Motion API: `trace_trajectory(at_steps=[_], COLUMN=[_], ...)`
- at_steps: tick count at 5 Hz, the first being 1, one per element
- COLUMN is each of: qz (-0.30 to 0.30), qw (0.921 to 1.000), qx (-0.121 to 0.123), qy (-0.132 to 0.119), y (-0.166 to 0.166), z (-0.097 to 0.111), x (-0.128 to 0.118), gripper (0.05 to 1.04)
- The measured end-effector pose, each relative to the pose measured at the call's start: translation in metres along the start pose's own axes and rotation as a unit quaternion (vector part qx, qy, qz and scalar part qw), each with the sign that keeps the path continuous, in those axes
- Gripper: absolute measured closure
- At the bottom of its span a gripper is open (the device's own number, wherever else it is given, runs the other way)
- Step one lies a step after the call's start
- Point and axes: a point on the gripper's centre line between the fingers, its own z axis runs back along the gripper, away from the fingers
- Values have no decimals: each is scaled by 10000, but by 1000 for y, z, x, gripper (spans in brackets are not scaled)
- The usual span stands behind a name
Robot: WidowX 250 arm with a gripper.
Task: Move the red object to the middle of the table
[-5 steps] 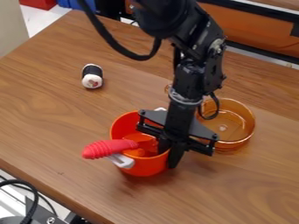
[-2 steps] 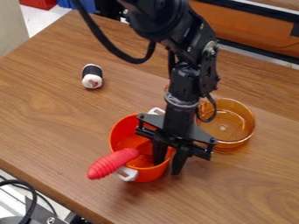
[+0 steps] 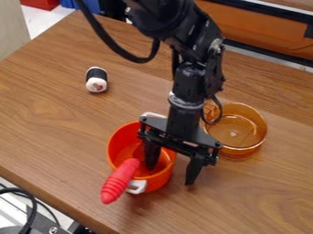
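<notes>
One wide-spread pincer (image 3: pixel 170 175) astride the wall of the red pot (image 3: pixel 159 182); red handle (image 3: pixel 120 180) across its rim.

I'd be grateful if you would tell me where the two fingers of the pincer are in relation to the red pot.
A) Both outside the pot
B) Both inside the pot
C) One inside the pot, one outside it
C, since one of the fingers of the pincer reaches down inside the red pot, while the other hangs outside, past the rim on the picture's right.
</notes>
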Motion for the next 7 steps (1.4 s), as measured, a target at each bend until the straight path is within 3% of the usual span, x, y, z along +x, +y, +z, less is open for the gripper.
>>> trace_trajectory(at_steps=[2, 4, 6, 7], qz=[10, 50, 269, 566], qw=[9996, 9993, 9973, 9940], qx=[-147, -358, -492, -350], qy=[226, 102, -471, -865], y=[8, 8, 16, 35], z=[12, 32, 56, 66], x=[5, 8, 14, 32], gripper=[87, 87, 87, 87])
